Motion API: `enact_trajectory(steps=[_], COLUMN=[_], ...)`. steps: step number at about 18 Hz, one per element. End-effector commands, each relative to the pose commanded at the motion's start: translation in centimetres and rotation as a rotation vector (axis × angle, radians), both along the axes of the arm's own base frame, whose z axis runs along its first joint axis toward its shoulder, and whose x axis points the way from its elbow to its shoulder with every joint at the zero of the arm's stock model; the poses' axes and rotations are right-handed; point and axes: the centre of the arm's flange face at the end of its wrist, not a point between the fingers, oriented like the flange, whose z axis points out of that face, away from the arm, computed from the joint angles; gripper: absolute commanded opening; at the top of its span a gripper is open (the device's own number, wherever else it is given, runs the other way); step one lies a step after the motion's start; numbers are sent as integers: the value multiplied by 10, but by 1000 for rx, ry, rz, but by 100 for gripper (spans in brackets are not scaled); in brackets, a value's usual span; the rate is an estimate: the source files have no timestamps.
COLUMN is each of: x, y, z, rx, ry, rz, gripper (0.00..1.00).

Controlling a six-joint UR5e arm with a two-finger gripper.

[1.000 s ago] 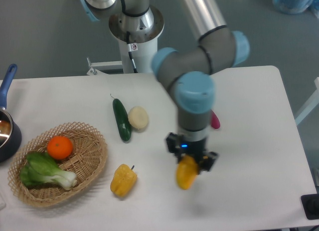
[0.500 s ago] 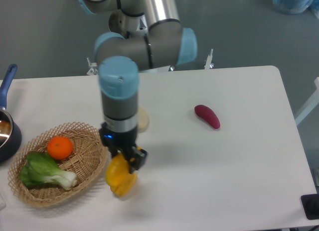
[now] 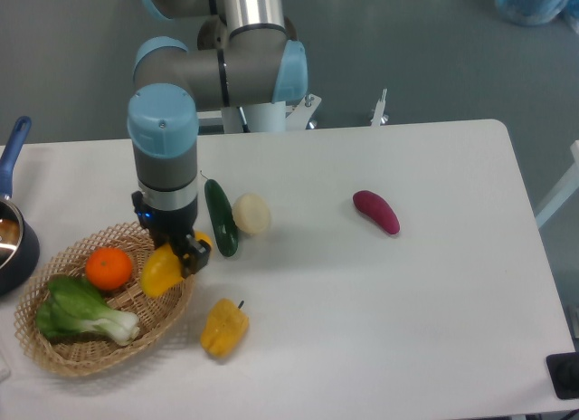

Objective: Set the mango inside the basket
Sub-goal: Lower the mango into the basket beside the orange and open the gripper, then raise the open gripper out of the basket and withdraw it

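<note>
My gripper (image 3: 172,257) is shut on the mango (image 3: 162,272), a smooth yellow fruit shading to orange. It holds the mango just above the right inner side of the basket (image 3: 172,316), a round tan wicker basket at the front left. An orange (image 3: 109,267) and a green bok choy (image 3: 80,311) lie in the basket. The arm's grey wrist with a blue cap (image 3: 163,135) stands upright over the gripper.
A lumpy yellow bell pepper (image 3: 223,328) lies just right of the basket. A dark green cucumber (image 3: 221,217) and a pale potato (image 3: 251,214) lie behind it. A purple eggplant (image 3: 375,211) lies right of centre. A dark pot with a blue handle (image 3: 13,157) is at the left edge.
My gripper has carried the mango leftward, from the middle of the table past the bell pepper to a spot over the basket's right side.
</note>
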Motion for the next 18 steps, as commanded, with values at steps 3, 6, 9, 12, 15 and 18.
enact_trajectory(steps=[3, 6, 9, 12, 15, 18], x=[21, 28, 28, 27, 15, -19], y=[17, 31, 32, 29, 25, 20], z=[-17, -37, -41, -34, -16, 23], rx=[22, 35, 25, 30, 57, 111], ry=[7, 15, 43, 62, 76, 128], rz=[-13, -13, -15, -16, 4, 61], gripper=[34, 40, 92, 100, 100, 100])
